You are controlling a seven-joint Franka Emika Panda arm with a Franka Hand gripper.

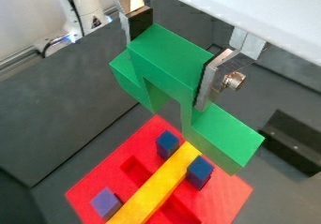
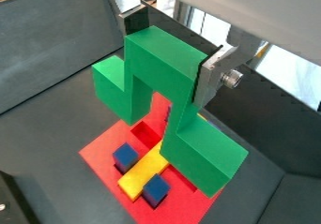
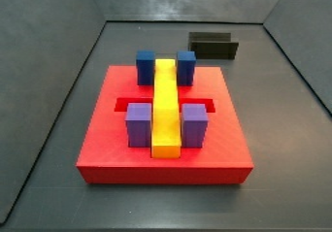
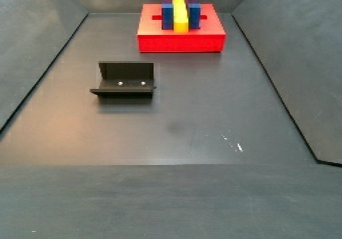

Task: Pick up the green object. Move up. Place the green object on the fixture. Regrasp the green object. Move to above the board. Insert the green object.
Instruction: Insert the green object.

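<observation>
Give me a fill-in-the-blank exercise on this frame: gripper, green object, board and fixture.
1. In both wrist views the gripper, its jaws shut, holds the ____ object high above the board.
2. The long bar lying along the middle of the red board is ____.
3. In a side view the fixture stands on the floor with ____ on it.
4. Beside the bar stand two blue blocks and two ____ ones.

Missing words: green; yellow; nothing; purple
</observation>
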